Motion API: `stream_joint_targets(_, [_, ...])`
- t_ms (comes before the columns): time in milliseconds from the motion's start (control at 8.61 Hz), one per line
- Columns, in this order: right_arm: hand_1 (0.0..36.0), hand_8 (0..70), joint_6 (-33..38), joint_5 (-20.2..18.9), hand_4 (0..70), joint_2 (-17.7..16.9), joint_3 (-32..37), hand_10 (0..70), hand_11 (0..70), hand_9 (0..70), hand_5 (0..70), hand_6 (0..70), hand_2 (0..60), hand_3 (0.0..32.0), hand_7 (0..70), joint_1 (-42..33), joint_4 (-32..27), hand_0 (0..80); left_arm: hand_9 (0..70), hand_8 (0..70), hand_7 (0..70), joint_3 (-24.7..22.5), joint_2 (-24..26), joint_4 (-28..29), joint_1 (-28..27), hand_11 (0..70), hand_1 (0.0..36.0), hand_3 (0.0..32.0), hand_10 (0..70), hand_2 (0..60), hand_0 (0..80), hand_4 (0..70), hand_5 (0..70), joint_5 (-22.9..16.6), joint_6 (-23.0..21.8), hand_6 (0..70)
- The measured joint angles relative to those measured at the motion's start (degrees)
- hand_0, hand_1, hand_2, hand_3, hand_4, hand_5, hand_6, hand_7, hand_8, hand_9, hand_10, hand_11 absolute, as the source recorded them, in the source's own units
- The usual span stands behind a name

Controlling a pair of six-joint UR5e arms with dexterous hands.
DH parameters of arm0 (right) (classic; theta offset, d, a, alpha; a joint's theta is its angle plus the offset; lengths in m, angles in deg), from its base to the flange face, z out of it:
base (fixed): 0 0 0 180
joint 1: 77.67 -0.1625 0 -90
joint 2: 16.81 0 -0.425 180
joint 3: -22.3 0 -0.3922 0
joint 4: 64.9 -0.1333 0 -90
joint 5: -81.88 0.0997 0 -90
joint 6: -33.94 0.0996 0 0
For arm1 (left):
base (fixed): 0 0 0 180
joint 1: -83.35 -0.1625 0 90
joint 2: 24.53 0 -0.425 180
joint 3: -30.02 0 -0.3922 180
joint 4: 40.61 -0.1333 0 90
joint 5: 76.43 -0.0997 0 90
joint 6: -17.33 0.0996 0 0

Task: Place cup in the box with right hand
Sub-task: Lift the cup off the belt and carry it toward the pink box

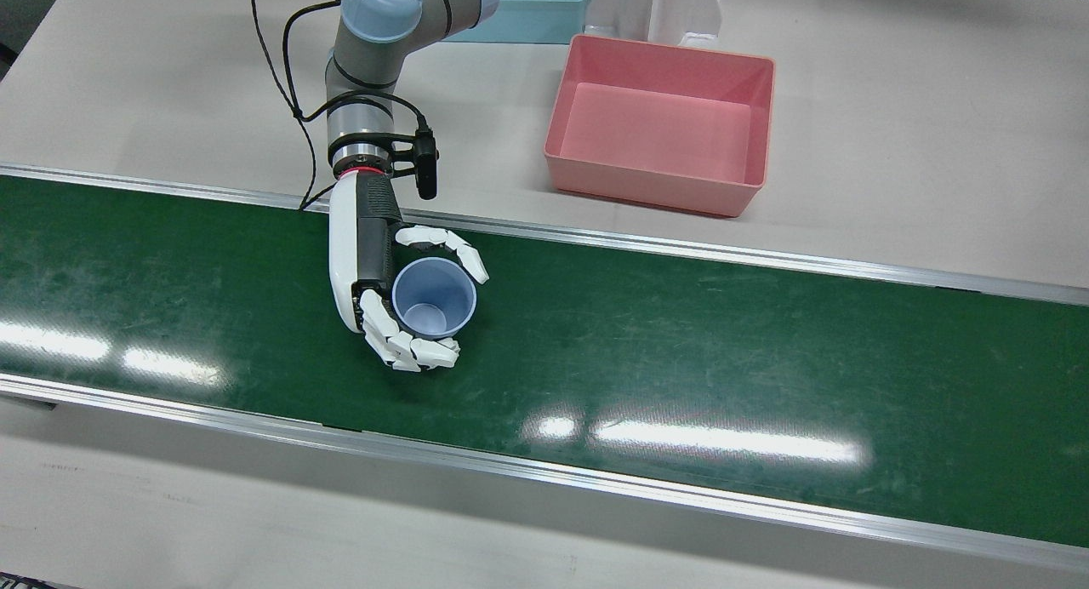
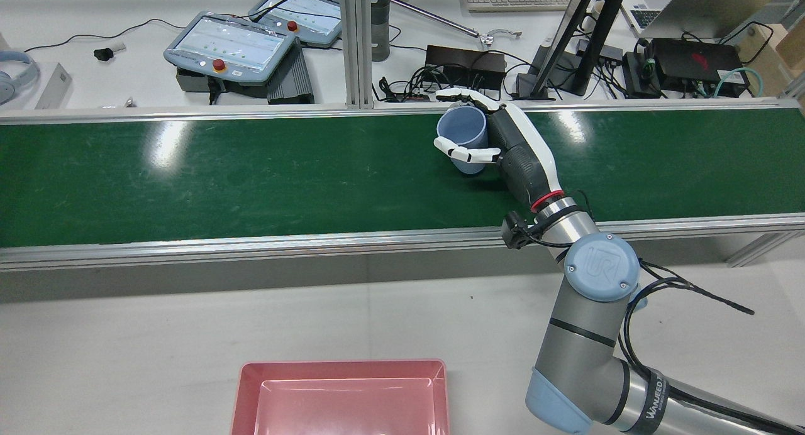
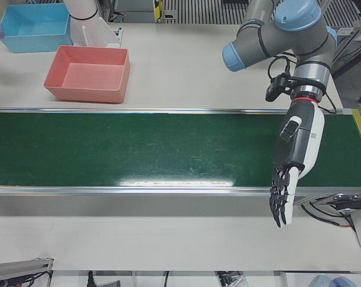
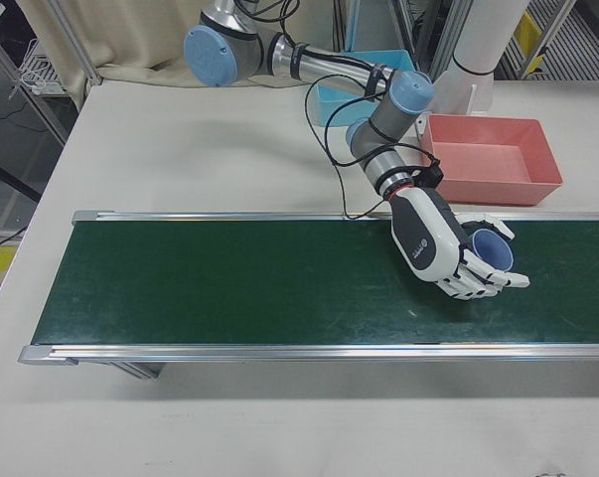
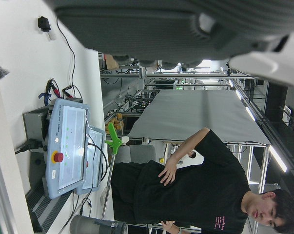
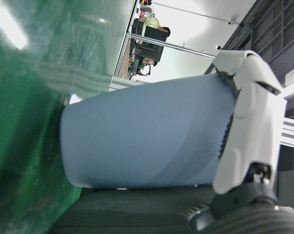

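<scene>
Green conveyor belt (image 1: 681, 334) on white table: right hand (image 1: 400, 295) clamped round upright pale-blue plastic cup (image 1: 434, 298), grasp step looks done; next lift, carry to empty pink plastic box (image 1: 659, 125).

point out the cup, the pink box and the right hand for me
cup (image 1: 436, 304), front view, on its inner wall near the bottom
pink box (image 1: 659, 134), front view, on its bare floor
right hand (image 1: 374, 261), front view, on the dark palm beside the cup
</scene>
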Motion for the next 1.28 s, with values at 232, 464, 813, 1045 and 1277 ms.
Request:
stream_joint_targets(232, [36.0,70.0,0.2,-0.1,0.0,0.2,-0.9,53.5,70.0,70.0,28.0,47.7,60.0,0.0,70.0,0.1,0.0,74.0,0.0,0.0,0.0,0.0,0.0,0.0,0.0,0.0,0.0,0.0,0.0,0.0,0.0,0.0,0.0,0.0,0.0,0.0])
stream_joint_targets(464, [36.0,70.0,-0.1,-0.1,0.0,2.2,-5.1,51.0,70.0,70.0,27.2,46.8,60.0,0.0,70.0,-0.1,0.2,69.8,0.0,0.0,0.0,-0.1,0.0,-0.1,0.0,0.0,0.0,0.0,0.0,0.0,0.0,0.0,0.0,0.0,0.0,0.0])
stream_joint_targets(813, [36.0,67.0,-4.6,-0.6,0.0,2.8,-13.7,46.9,70.0,70.0,25.6,45.3,60.0,0.0,70.0,3.7,0.7,63.6,0.0,0.0,0.0,-0.1,0.0,-0.1,0.0,0.0,0.0,0.0,0.0,0.0,0.0,0.0,0.0,0.0,0.0,0.0])
stream_joint_targets(1045, [36.0,64.2,-11.0,-0.3,0.0,1.9,-19.8,45.8,68.4,70.0,25.0,43.6,60.0,0.0,70.0,13.3,0.6,61.3,0.0,0.0,0.0,-0.1,0.0,-0.1,0.0,0.0,0.0,0.0,0.0,0.0,0.0,0.0,0.0,0.0,0.0,0.0])
stream_joint_targets(1277, [36.0,60.0,-17.5,-0.2,0.0,1.6,-22.9,42.0,62.6,70.0,23.5,39.3,60.0,0.0,70.0,20.9,0.1,57.7,0.0,0.0,0.0,-0.1,0.0,0.0,0.0,0.0,0.0,0.0,0.0,0.0,0.0,0.0,0.0,0.0,0.0,0.0])
